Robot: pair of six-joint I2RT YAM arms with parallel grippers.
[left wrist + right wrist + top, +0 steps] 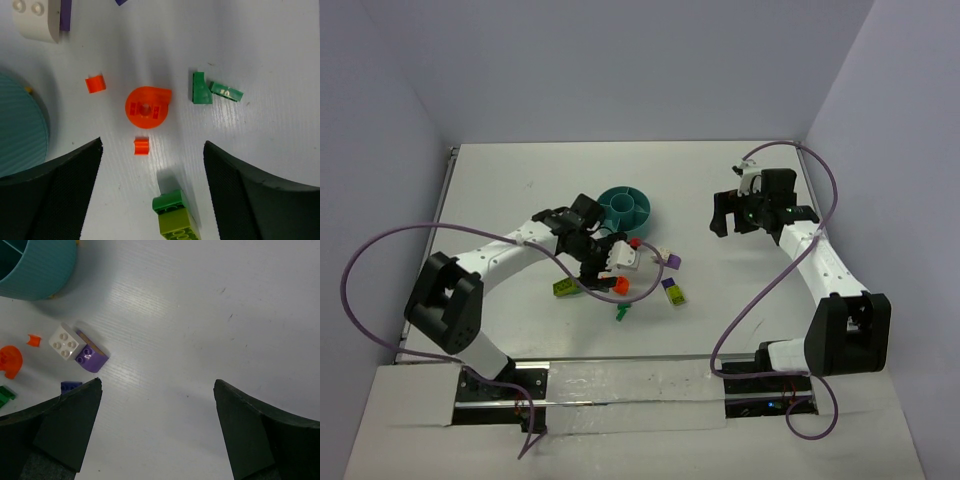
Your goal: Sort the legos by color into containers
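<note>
The teal bowl [623,208] stands at the table's middle, its compartments open to the top view. The legos lie loose in front of it. My left gripper [153,146] hangs open over them, holding nothing. A small orange bit [141,146] lies between its fingertips, and a lime-green and green brick [175,217] lies further back between the fingers. Just ahead are an orange round piece [147,107], another orange bit [95,83] and two dark green pieces [201,89]. My right gripper [157,385] is open over bare table, right of a purple-and-white brick [80,350].
A purple-and-yellow brick [674,294] and a green piece [622,312] lie nearest the arms' bases. The left arm's purple cable [380,250] loops out to the left. The bowl's ribbed wall [20,130] stands close beside my left finger.
</note>
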